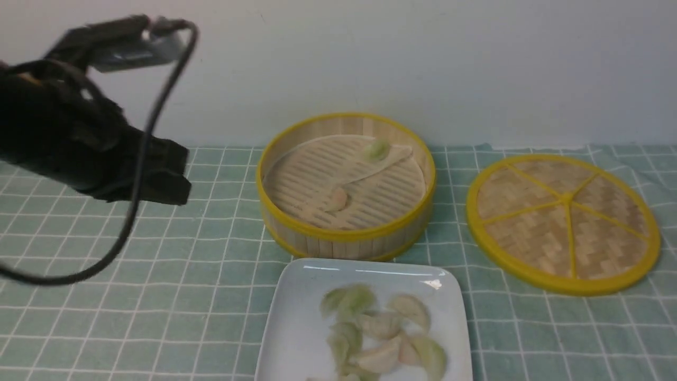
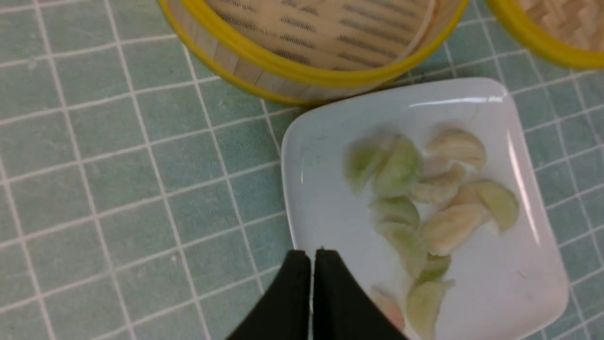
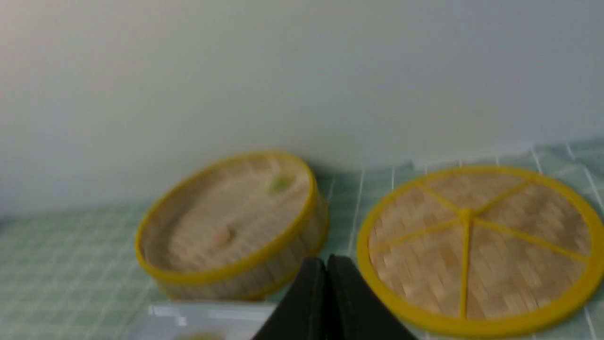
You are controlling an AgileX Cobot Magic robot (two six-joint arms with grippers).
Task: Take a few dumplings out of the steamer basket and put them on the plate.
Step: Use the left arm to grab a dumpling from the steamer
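- Bkgd: I see a plain off-white wall (image 1: 423, 53) running straight across behind the tabletop.
- Tabletop is covered w/ a pale green cloth (image 1: 158, 296) w/ thin white grid lines, squares throughout.
- Cloth reaches back to the wall; its rear edge looks slightly rumpled on the right.
- Light is soft & even, w/ faint shadows only.
- Right wrist cam is blurry; the wall reads flat grey-white there.

Glossy white plate (image 1: 296, 328) w/ shiny, translucent dumplings (image 1: 381, 325); slatted bamboo steamer basket (image 1: 344, 246) & woven bamboo lid (image 1: 529, 238), smooth yellow rims; matt fabric tablecloth (image 1: 158, 296).
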